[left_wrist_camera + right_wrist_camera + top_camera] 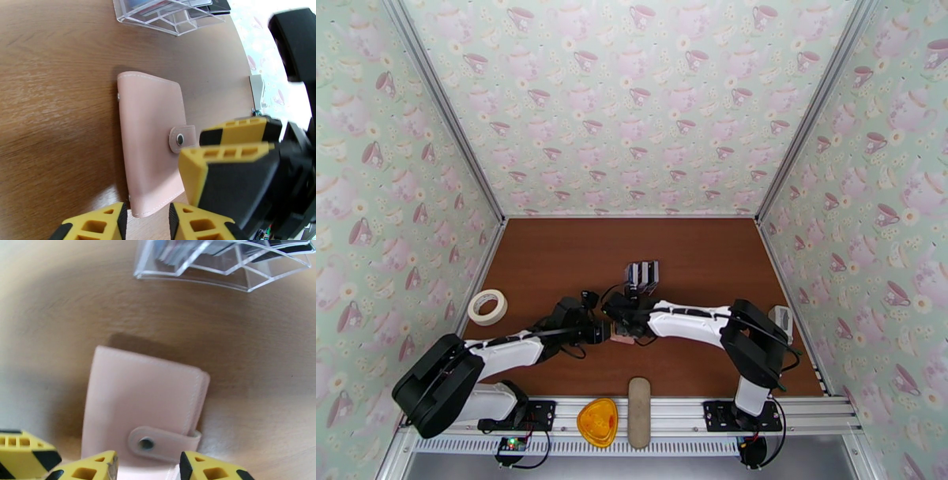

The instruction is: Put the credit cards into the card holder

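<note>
A: Top view?
B: I see both arms meeting mid-table, the left gripper (603,332) and right gripper (619,324) over the card holder (623,339). The credit cards (640,272) stand in the clear rack (655,283) just beyond.
A: Left wrist?
B: Holder lies flat and snapped closed. My left jaws are narrowly apart over its near edge.
A: Right wrist?
B: Jaws are spread either side of the snap tab (158,443). I can't tell if they touch it.
</note>
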Tool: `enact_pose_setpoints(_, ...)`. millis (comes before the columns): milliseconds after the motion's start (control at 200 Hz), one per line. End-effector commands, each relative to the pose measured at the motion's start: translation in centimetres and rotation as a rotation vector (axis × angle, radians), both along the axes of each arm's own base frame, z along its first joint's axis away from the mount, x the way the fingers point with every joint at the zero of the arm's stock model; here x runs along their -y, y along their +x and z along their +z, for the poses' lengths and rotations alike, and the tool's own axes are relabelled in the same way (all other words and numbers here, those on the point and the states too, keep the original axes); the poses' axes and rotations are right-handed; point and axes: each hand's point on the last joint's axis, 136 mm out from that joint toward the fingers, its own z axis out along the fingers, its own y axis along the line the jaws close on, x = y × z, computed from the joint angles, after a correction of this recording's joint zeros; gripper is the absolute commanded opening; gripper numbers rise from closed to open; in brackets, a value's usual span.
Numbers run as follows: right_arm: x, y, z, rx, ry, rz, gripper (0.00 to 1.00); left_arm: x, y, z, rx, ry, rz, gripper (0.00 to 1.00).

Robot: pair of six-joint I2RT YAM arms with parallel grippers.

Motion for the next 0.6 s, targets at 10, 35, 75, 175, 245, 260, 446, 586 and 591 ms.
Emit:
enact_pose_setpoints(10, -0.6, 0.8, 0.1, 0.000, 0.022, -0.002, 0.47, -0.2, -0.1, -0.5, -0.008, 0.018, 0.013, 0.35)
enact_pose_setpoints(35, -0.6, 0.8, 0.1, -0.002, 0.022, 0.000, 0.47, -0.2, -0.1, -0.6, -0.008, 0.022, 0.014, 0.35)
enact_pose_setpoints(75, -0.8, 0.8, 0.1, -0.001, 0.025, 0.003, 0.47, -0.2, -0.3, -0.8, -0.011, 0.029, 0.012, 0.35)
enact_pose_setpoints(175, -1.1, 0.8, 0.0, -0.006, 0.037, 0.007, 0.47, -0.3, -0.3, -1.0, -0.015, 0.042, 0.015, 0.34)
enact_pose_setpoints(245, -1.2, 0.8, 0.0, -0.007, 0.046, 0.003, 0.47, -0.3, -0.4, -1.3, -0.017, 0.053, 0.016, 0.34)
enact_pose_setpoints(260, -1.2, 0.8, 0.0, -0.008, 0.047, 0.003, 0.47, -0.3, -0.4, -1.3, -0.018, 0.055, 0.016, 0.35)
enact_pose_setpoints(446, -1.4, 0.7, -0.3, -0.017, 0.049, 0.002, 0.47, -0.5, -0.8, -2.2, -0.028, 0.091, 0.021, 0.33)
enact_pose_setpoints(586, -1.4, 0.5, -1.2, -0.042, 0.034, 0.005, 0.47, -0.7, -0.9, -2.9, -0.038, 0.115, 0.030, 0.32)
enact_pose_setpoints(591, -1.4, 0.5, -1.2, -0.043, 0.035, 0.005, 0.47, -0.7, -0.9, -2.9, -0.038, 0.115, 0.029, 0.32)
